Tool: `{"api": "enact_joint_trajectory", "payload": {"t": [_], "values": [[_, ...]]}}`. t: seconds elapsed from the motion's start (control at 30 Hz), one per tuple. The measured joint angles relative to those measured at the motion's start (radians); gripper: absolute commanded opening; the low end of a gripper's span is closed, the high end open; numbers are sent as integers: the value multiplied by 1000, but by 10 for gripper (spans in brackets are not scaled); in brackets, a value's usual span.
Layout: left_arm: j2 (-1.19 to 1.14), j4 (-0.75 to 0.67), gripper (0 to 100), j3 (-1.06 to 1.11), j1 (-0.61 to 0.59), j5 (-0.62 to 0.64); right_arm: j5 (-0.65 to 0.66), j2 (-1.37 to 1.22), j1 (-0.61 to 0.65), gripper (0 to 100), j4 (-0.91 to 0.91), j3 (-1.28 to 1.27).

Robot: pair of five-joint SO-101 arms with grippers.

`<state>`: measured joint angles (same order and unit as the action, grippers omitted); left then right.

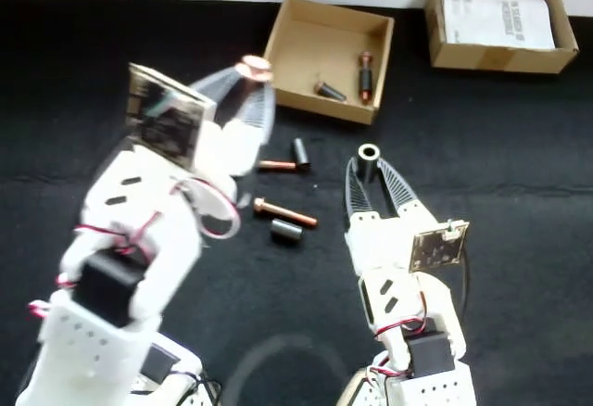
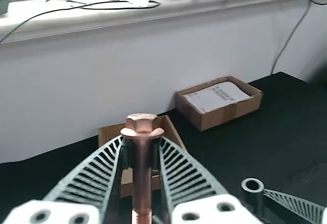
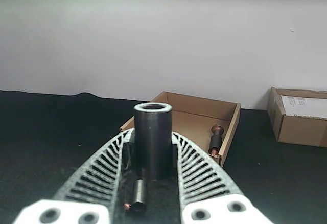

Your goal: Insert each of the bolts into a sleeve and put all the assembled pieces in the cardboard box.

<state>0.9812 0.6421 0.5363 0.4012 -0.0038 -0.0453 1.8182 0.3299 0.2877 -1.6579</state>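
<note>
My left gripper (image 1: 251, 72) is shut on a copper bolt (image 1: 253, 66), held upright with its hex head (image 2: 141, 124) above the fingertips, just left of the cardboard box (image 1: 315, 44). My right gripper (image 1: 369, 161) is shut on a black sleeve (image 1: 369, 155), upright with its bore (image 3: 153, 108) facing up, in front of the box (image 3: 196, 111). Two assembled pieces (image 1: 329, 91) (image 1: 365, 77) lie in the box. On the mat between the arms lie a bolt (image 1: 275, 165) touching a sleeve (image 1: 301, 153), another bolt (image 1: 285, 212) and a sleeve (image 1: 286, 232).
A second cardboard box (image 1: 500, 31) holding a printed sheet stands at the back right. A white wall (image 3: 163, 40) runs behind the black mat. The right gripper's sleeve (image 2: 252, 187) shows low in the left wrist view.
</note>
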Motion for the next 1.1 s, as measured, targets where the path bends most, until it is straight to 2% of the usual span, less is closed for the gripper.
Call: {"api": "enact_joint_trajectory", "payload": {"t": [0.1, 0.23, 0.4, 0.7, 1.1], "values": [[0, -123, 9, 106, 51, 29, 0, 0, 0, 7, 0, 0], [-3, -288, 9, 203, 69, 130, 0, 0, 0, 7, 0, 0], [-80, -404, 9, 212, 66, 242, 0, 0, 0, 7, 0, 0], [-176, -423, 9, 212, 69, 453, 0, 0, 0, 7, 0, 0], [-399, -423, 9, 5, 112, 480, 0, 0, 0, 7, 0, 0]]}}
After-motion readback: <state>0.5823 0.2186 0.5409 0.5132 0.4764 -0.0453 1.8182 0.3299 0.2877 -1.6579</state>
